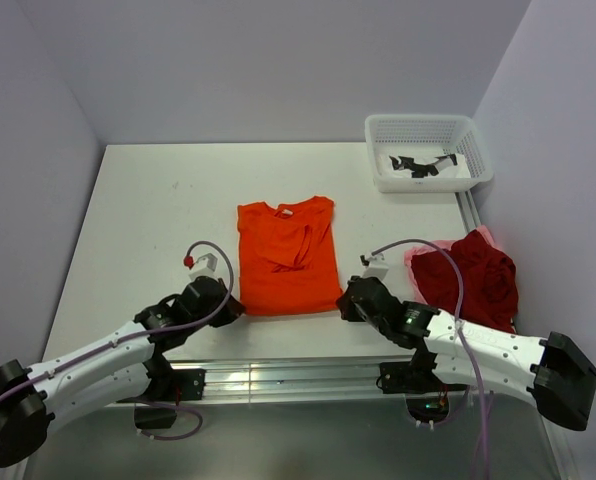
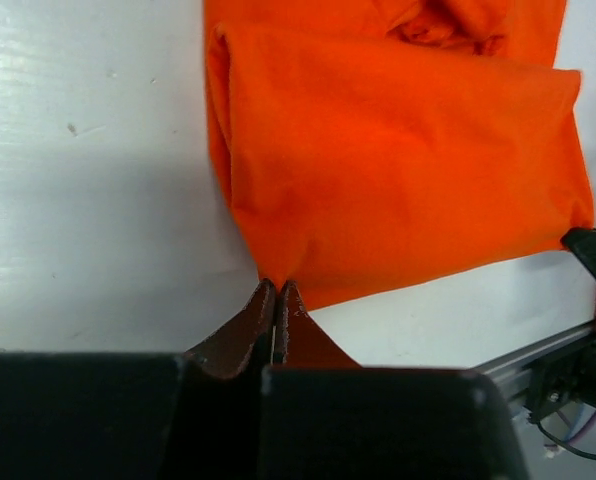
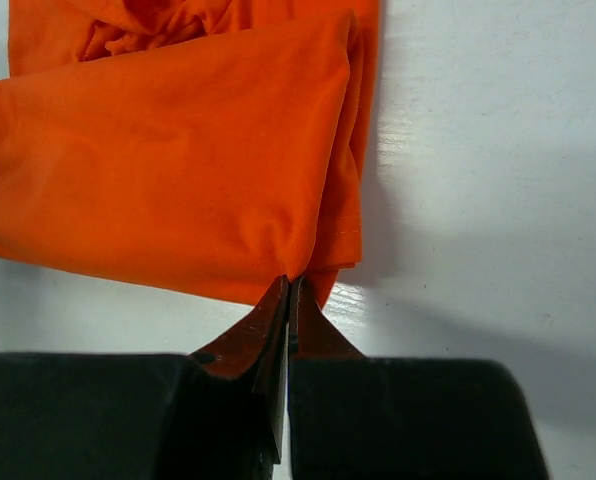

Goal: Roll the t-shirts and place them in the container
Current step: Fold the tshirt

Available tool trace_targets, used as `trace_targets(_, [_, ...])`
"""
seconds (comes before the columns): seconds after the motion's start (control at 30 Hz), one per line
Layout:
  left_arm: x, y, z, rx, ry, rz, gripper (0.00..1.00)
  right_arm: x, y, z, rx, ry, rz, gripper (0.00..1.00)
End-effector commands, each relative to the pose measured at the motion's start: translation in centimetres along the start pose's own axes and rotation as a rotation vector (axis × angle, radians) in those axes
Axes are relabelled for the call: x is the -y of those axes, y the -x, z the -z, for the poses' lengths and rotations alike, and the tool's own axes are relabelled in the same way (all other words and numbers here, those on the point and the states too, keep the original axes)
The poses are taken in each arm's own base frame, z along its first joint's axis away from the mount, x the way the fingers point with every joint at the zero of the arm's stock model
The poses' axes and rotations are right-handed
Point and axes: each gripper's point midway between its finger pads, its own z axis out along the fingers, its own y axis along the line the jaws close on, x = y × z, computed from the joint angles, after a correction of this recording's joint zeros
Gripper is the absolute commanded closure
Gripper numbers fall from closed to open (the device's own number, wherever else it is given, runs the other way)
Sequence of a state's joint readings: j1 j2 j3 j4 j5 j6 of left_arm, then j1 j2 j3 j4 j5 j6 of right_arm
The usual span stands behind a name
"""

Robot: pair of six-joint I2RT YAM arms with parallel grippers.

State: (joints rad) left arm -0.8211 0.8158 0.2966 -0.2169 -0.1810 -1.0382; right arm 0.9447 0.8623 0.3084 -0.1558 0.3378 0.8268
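The orange t-shirt point(image 1: 286, 255) is laid flat in the middle of the table point(image 1: 148, 220). Its collar is at the far end and its sides are folded in, so that a narrow oblong is formed. Its near hem is found between the two grippers.

The left gripper point(image 2: 278, 292) is pressed together on the near left corner of this hem, and a small peak of orange cloth is drawn in between the fingertips. The right gripper point(image 3: 289, 285) is closed in the same way on the near right corner, where the cloth is pinched too. Both are seen low, close to the table surface.

A dark red t-shirt point(image 1: 473, 275) is heaped near the right edge of the table. A pale pink t-shirt point(image 1: 415, 258) is seen under it, with only its edge showing. A white mesh basket point(image 1: 478, 150) is placed at the far right corner. Something black and white lies in it and cannot be identified.
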Motion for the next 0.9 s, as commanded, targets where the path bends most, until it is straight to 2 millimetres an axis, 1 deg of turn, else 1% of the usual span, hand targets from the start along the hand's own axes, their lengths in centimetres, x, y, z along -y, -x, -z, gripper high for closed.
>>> trace_targets(0.0, [2.3,1.5,1.5,0.000,-0.025,-0.006,1.00,-1.1,1.9,1.3,0.022,0.009,0.017,1.00])
trace_targets(0.03, [2.6,1.7,1.7,0.000,-0.025,-0.009,1.00,-1.3,2.2,1.5,0.023,0.016,0.020,1.00])
trace_targets(0.07, [2.2,1.6,1.9,-0.011,-0.003,-0.017,1.00,-1.2,2.5,1.6,0.023,0.011,0.030,1.00])
trace_targets(0.1, [3.1,2.2,2.2,-0.006,-0.017,-0.017,1.00,-1.6,2.9,1.8,0.021,0.019,0.033,1.00])
trace_targets(0.23, [4.1,2.7,2.7,-0.034,-0.023,-0.033,1.00,-2.3,4.1,2.3,0.022,0.022,0.061,1.00])
trace_targets(0.27, [4.4,3.1,2.7,-0.032,-0.024,-0.040,1.00,-2.3,4.3,2.4,0.022,0.021,0.065,1.00])
trace_targets(0.33, [4.5,3.2,2.7,-0.050,-0.027,-0.045,1.00,-2.8,5.0,2.6,0.026,0.035,0.073,1.00])
trace_targets(0.37, [4.5,3.7,2.6,-0.044,-0.024,-0.048,0.99,-3.0,5.1,2.6,0.018,0.043,0.078,1.00])
trace_targets(0.4, [4.5,3.9,2.7,-0.047,-0.024,-0.048,0.99,-3.1,5.8,2.7,0.026,0.045,0.071,1.00])
trace_targets(0.43, [4.3,4.1,2.6,-0.049,-0.017,-0.048,1.00,-3.1,5.9,2.6,0.022,0.043,0.083,1.00])
trace_targets(0.5, [4.3,5.0,2.7,-0.038,-0.021,-0.048,1.00,-3.4,6.5,2.6,0.011,0.041,0.094,1.00])
trace_targets(0.53, [4.0,5.6,2.7,-0.032,-0.011,-0.044,1.00,-3.3,6.8,2.5,0.013,0.032,0.100,1.00])
trace_targets(0.57, [4.2,5.9,2.7,-0.035,-0.021,-0.043,1.00,-3.6,7.4,2.6,0.018,0.040,0.099,1.00])
trace_targets(0.6, [4.2,6.3,2.7,-0.028,-0.015,-0.044,1.00,-3.7,7.4,2.5,0.009,0.041,0.104,1.00])
trace_targets(0.63, [4.2,6.5,2.7,-0.034,-0.016,-0.044,1.00,-3.6,7.8,2.4,0.013,0.035,0.106,1.00])
trace_targets(0.67, [4.1,7.1,2.5,-0.029,-0.004,-0.044,1.00,-3.8,8.3,2.5,0.019,0.040,0.107,1.00])
trace_targets(0.73, [3.9,7.6,2.1,-0.037,0.004,-0.042,1.00,-3.7,8.7,2.2,0.014,0.035,0.114,1.00])
trace_targets(0.87, [4.7,8.5,1.8,-0.040,-0.011,-0.033,1.00,-4.0,9.4,1.8,0.003,0.026,0.129,1.00])
